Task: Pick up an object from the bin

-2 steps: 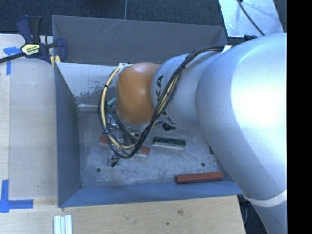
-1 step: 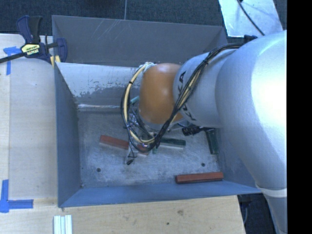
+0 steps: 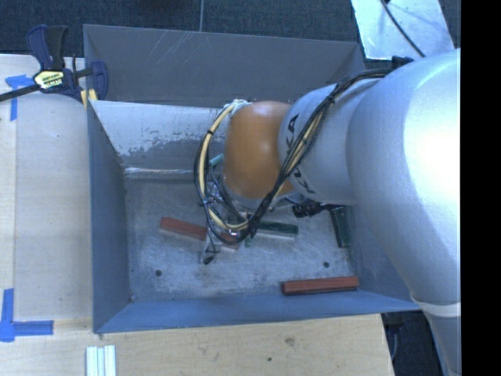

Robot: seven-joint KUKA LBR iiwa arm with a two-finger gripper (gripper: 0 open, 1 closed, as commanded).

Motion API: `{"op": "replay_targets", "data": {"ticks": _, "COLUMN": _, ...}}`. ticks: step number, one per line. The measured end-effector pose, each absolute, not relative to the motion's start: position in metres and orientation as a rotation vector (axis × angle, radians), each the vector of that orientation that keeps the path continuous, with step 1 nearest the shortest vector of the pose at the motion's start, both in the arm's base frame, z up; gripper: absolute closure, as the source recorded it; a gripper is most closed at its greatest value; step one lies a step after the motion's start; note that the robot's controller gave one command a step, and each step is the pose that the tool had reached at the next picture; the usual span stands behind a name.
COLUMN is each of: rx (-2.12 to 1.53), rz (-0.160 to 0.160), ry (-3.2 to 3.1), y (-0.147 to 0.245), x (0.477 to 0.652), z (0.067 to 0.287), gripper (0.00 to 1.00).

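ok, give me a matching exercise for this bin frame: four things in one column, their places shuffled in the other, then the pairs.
Things:
1. short red-brown block
2. long red-brown bar
3. dark green block
4. gripper

Places:
A. far right of the floor, beside the arm
B. mid-bin, below the orange cover
C. just left of the gripper
D. along the bin wall at the view's bottom

Pairs: 1-C, 2-D, 3-A, 4-B
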State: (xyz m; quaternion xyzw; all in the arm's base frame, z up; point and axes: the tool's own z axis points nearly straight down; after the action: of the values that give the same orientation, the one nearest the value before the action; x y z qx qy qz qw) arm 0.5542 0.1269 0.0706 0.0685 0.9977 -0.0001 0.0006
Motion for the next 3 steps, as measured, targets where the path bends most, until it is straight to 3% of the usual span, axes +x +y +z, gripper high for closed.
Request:
{"op": "replay_targets", "data": {"ticks": 2, "rx": 0.213, "rz": 0.001, "ry": 3.13, "y": 0.1271, "x": 0.5555, "z": 0.071, "gripper": 0.0}}
{"op": "replay_targets", "data": {"ticks": 3, "rx": 0.214, "rz": 0.003, "ry": 3.128, "y": 0.1273, "x": 0.5562, "z": 0.0718, "gripper": 1.0}}
